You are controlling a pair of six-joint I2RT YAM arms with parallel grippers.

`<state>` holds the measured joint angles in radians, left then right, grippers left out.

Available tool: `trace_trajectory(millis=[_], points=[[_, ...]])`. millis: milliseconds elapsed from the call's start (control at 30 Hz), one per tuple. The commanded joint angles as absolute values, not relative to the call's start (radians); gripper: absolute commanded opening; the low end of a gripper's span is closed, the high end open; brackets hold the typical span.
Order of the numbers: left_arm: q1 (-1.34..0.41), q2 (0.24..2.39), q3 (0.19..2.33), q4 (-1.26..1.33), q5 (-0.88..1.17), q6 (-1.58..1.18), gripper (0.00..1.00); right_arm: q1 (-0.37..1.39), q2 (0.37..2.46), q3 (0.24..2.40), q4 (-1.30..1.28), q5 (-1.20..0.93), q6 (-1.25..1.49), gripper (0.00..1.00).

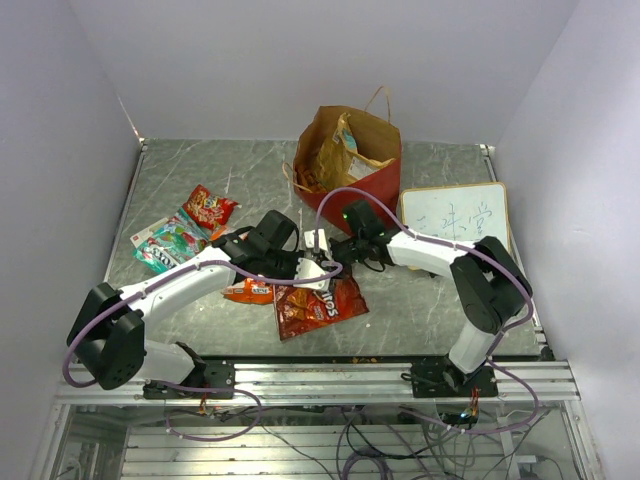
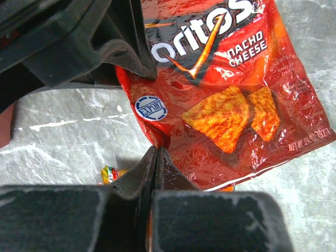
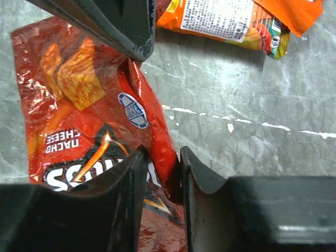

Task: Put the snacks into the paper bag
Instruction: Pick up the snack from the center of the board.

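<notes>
The Doritos bag (image 1: 322,308) lies on the table (image 1: 430,300) near the middle, nearer than the paper bag (image 1: 372,195), which stands upright at the far side with a brown pouch (image 1: 335,155) inside. The left tool (image 2: 156,156) is pressed together on the Doritos bag's edge. The right tool (image 3: 163,157) is closing on a raised fold of that same edge. An orange packet (image 1: 248,291) lies just left of it; a red pack (image 1: 208,208) and a teal-white pack (image 1: 165,243) lie farther left.

On the grey stone-look table (image 1: 430,300), front: red foil chip bag (image 1: 322,308), my left pincer (image 2: 156,155) and right pincer (image 3: 160,157) on it. Orange flat packet (image 1: 248,291) just left. Red paper bag (image 1: 378,190) behind, wood-framed whiteboard (image 1: 455,215) to its right.
</notes>
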<state>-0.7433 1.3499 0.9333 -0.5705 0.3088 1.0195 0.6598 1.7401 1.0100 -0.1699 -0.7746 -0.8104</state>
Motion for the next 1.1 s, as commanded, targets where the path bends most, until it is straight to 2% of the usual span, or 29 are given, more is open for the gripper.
trace_trajectory(millis=[0, 133, 167, 233, 333, 500, 633, 767, 867, 1067], points=[[-0.751, 1.321, 0.924, -0.563, 0.286, 1.038, 0.07, 0.666, 1.727, 1.049, -0.24, -0.779, -0.836, 0.23], [-0.751, 1.307, 0.932, -0.578, 0.265, 1.025, 0.08, 0.666, 1.689, 1.07, -0.299, -0.778, -0.833, 0.04], [-0.75, 1.301, 0.935, -0.584, 0.259, 1.018, 0.14, 0.666, 1.678, 1.072, -0.315, -0.778, -0.832, 0.0], [-0.75, 1.281, 0.938, -0.584, 0.237, 0.989, 0.32, 0.666, 1.649, 1.064, -0.336, -0.772, -0.83, 0.0], [-0.729, 1.241, 0.938, -0.562, 0.22, 0.943, 0.42, 0.666, 1.603, 1.038, -0.347, -0.763, -0.816, 0.0], [-0.628, 1.19, 0.989, -0.576, 0.269, 0.873, 0.51, 0.664, 1.52, 1.026, -0.375, -0.722, -0.771, 0.0], [-0.539, 1.137, 1.031, -0.572, 0.219, 0.808, 0.55, 0.664, 1.44, 1.054, -0.407, -0.714, -0.711, 0.0], [-0.46, 1.05, 1.038, -0.516, 0.163, 0.743, 0.7, 0.667, 1.409, 1.153, -0.497, -0.737, -0.638, 0.0], [-0.413, 1.047, 1.071, -0.497, 0.093, 0.682, 0.71, 0.672, 1.373, 1.217, -0.531, -0.727, -0.593, 0.0], [-0.346, 1.068, 1.102, -0.405, -0.039, 0.565, 0.81, 0.672, 1.327, 1.407, -0.595, -0.67, -0.485, 0.0]])
